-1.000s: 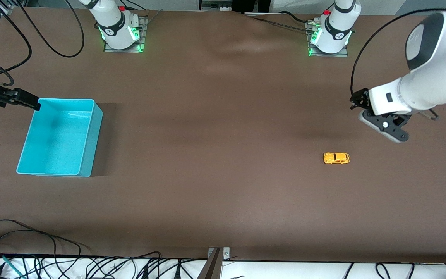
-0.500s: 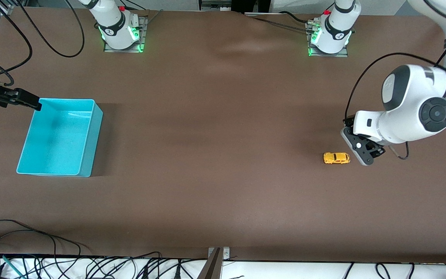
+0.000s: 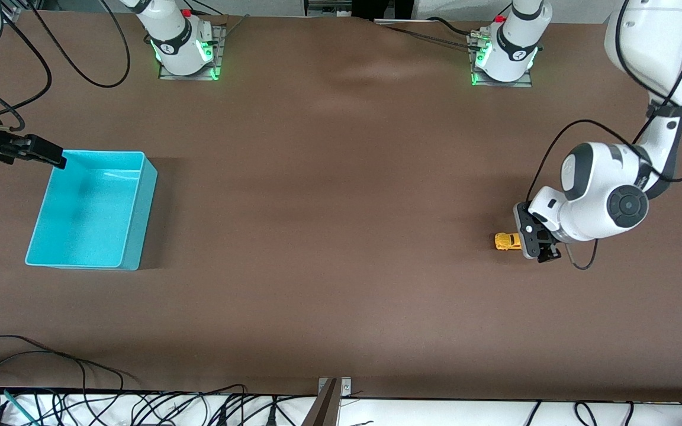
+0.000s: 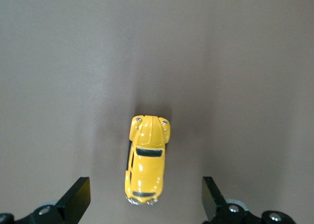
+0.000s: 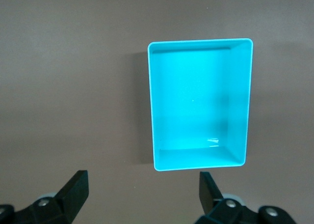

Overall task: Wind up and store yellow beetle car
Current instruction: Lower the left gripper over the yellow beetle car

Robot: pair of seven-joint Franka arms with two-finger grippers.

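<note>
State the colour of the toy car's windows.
Dark, nearly black, set in the yellow beetle car; the left wrist view shows them best.

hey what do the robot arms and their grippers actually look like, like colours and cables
Both arms are glossy white with dark grey joint caps. Their round bases glow green and carry red buttons. A loose black cable loops along the left arm down to its wrist, and black cables trail by the right arm. The left gripper and right gripper are black, and each has two flat, angular black fingers.
</note>
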